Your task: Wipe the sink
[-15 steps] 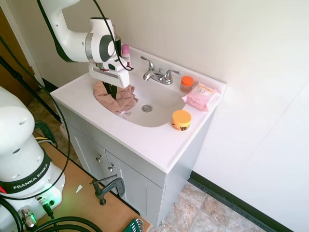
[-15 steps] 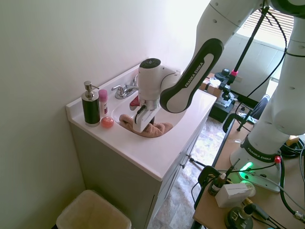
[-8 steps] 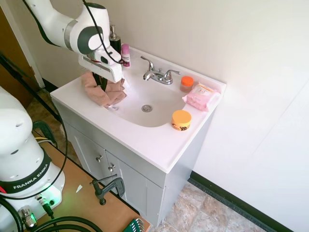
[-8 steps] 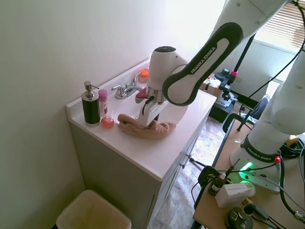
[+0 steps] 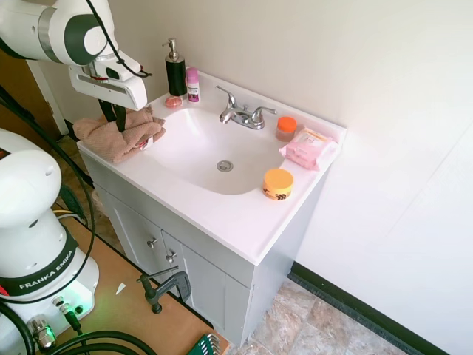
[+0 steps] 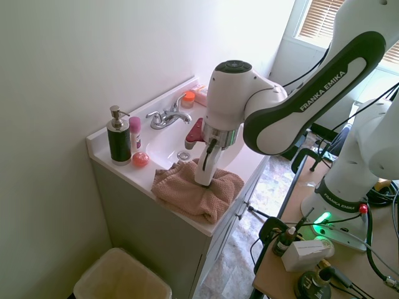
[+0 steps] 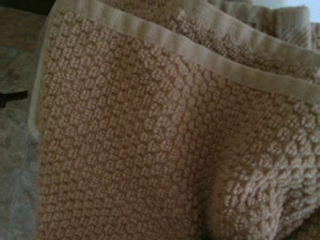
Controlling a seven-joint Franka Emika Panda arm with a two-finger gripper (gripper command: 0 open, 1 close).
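- The gripper (image 5: 118,122) points down into a bunched tan towel (image 5: 114,135); its fingers seem pinched on the cloth, though the folds hide the tips.
- The towel lies on the vanity top's front corner, draped over the edge, outside the sink (image 5: 194,140).
- The chrome faucet (image 5: 240,113) stands behind the basin; a soap dispenser (image 5: 175,70) is at the back corner.

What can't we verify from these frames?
- Fingertips: buried in the towel in both exterior views, so whether the gripper is shut on it is unclear.
- Vanity corner under the towel: covered.
- Pink pack print: too small.
- Wrist view: mostly towel weave, slightly blurred.
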